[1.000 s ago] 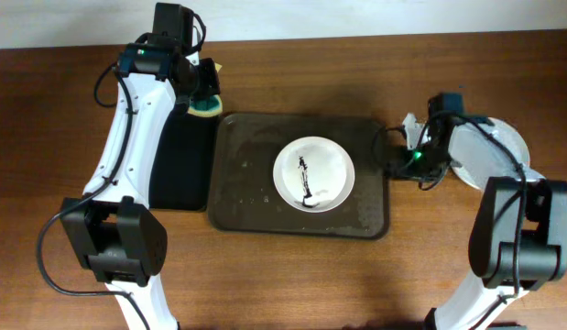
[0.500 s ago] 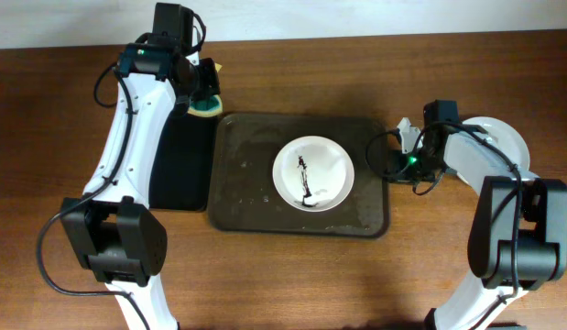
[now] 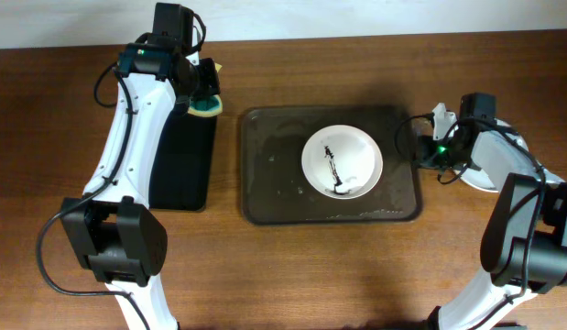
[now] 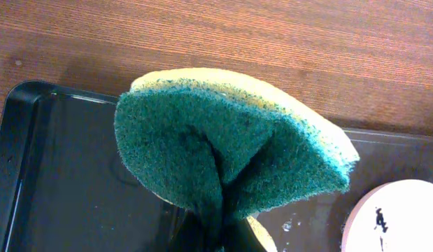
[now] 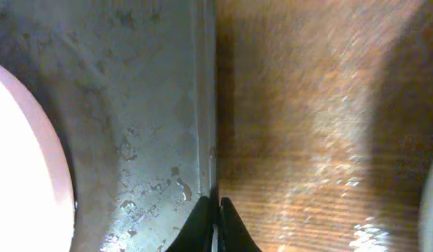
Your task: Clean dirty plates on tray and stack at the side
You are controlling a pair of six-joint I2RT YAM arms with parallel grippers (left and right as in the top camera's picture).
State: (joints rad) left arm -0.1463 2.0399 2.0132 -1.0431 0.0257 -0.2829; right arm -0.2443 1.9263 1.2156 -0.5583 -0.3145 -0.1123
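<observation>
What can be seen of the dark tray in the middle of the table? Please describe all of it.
The tray is dark grey-brown, rectangular, with rounded corners and a low raised rim; it looks like plastic or metal. Its floor is wet, with droplets and smears. It lies flat on the wooden table, long sides running left to right. A white plate with a dark streak sits right of its centre. The right gripper pinches its right rim.

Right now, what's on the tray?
One white plate with a dark smear, plus water droplets on the tray. The right gripper pinches its right rim. Whatever lies under the plate is hidden.
</observation>
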